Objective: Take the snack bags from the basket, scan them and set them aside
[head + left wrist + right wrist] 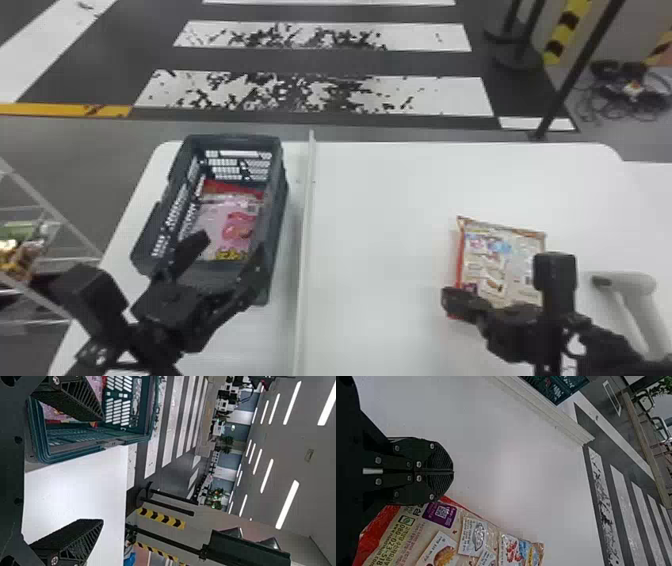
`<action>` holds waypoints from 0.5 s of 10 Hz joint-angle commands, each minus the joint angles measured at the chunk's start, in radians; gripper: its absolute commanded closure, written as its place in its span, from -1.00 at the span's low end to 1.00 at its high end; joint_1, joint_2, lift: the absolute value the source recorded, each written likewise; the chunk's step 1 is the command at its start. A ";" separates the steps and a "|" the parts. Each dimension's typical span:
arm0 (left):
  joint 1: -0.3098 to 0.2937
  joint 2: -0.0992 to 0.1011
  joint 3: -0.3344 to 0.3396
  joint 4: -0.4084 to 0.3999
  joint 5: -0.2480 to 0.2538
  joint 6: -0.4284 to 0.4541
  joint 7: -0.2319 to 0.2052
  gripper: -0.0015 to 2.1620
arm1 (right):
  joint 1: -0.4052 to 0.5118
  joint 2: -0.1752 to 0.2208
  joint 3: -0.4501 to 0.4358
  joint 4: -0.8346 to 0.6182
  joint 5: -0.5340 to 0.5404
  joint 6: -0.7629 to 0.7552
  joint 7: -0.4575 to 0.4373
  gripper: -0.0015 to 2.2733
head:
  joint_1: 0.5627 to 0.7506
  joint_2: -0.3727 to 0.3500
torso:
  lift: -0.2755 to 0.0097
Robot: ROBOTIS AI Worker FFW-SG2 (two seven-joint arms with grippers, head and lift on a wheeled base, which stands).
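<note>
L gripper (231, 244) is at the basket's (276, 200) near end, fingers wide apart, nothing btwn them. One's over the basket, the other outside its R wall, so going straight down could jam a finger on the rim or pinch the wall & drag the basket. Pink bag (220, 227) lies inside, overlapping a red bag (232, 188); a deep grab might snag both, a shallow one prob. slips off the film. R gripper (453, 471), fingers closed & empty, is well R of basket by a pale bag (470, 538); a low sweep could shove that into the scanner (632, 285), farther R.
</note>
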 commanded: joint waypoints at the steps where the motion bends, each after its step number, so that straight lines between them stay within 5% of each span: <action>1: -0.006 -0.002 0.000 0.002 0.000 0.000 0.002 -0.92 | 0.009 -0.005 -0.014 0.000 -0.007 0.000 0.003 0.98 | 0.41 0.13 | 0.41; 5: -0.014 -0.002 -0.002 0.003 0.000 0.000 0.000 -0.92 | 0.023 -0.008 -0.037 -0.020 -0.013 0.015 0.012 0.98 | 0.41 0.07 | 0.41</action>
